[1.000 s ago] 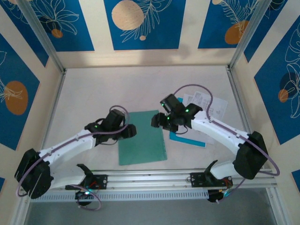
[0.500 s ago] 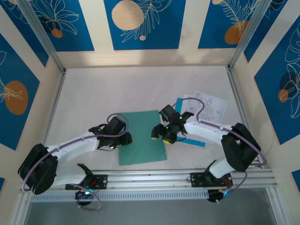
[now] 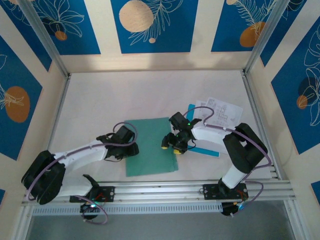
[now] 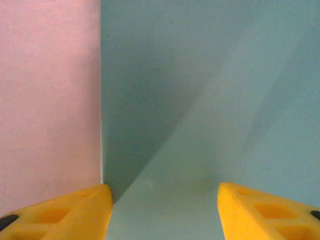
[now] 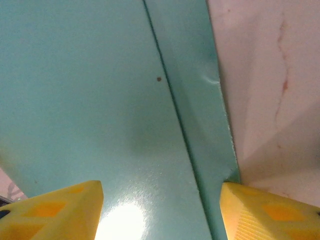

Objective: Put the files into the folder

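bare table (image 3: 100,100) flanks the folder (image 3: 150,150), left jaws open astride its left edge, right jaws open astride its right.

1. The top camera looks down from above and behind the arm bases (image 3: 95,192), over the whole table (image 3: 100,95).
2. The left wrist camera sits very close over the folder (image 4: 210,100), at its left edge.
3. The right wrist camera is equally close over its right edge; all three share the folder.

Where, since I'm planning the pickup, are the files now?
In the top view the files lie at the right of the table, right of the folder, just beyond the right arm.
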Controlling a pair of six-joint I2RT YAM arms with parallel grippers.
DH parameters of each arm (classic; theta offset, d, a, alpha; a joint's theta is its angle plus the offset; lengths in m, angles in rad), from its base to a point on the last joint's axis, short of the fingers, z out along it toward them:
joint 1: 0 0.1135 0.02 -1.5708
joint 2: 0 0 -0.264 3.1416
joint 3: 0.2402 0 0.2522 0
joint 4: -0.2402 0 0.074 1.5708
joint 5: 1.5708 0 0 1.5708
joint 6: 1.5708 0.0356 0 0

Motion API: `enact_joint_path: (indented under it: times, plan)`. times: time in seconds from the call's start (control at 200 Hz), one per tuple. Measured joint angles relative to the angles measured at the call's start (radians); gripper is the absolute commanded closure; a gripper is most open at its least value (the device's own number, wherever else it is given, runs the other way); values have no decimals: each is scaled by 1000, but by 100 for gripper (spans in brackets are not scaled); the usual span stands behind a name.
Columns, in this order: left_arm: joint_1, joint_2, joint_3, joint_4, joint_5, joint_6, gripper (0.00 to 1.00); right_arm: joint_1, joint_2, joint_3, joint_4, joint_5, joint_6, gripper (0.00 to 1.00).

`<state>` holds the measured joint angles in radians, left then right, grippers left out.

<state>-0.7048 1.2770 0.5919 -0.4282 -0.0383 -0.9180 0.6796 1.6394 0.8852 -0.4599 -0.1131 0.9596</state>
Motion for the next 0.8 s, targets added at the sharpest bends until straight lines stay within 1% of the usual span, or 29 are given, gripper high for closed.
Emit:
enact_joint_path:
  times: [0.085, 0.29, 0.545, 0.595, 0.69, 0.745, 0.8]
  plan:
    - [0, 24, 18, -13, -24, 14, 47, -8, 18, 15, -5, -4, 0, 36]
    - [21, 107, 91, -30, -79, 71, 48, -49, 90, 96, -34, -23, -11, 37]
    - [150, 276, 251, -13, -87, 193, 50, -126, 205, 233, -40, -90, -31, 39]
    - [160, 297, 285, -15, -88, 216, 49, -129, 216, 248, -37, -96, -35, 39]
    - [158, 299, 337, -32, -98, 240, 41, -126, 217, 252, -29, -101, -37, 39]
    - [141, 272, 355, -50, -109, 238, 39, -123, 216, 252, -29, -101, -38, 39]
    - [117, 212, 356, -75, -117, 213, 38, -122, 215, 252, -29, -102, -38, 39]
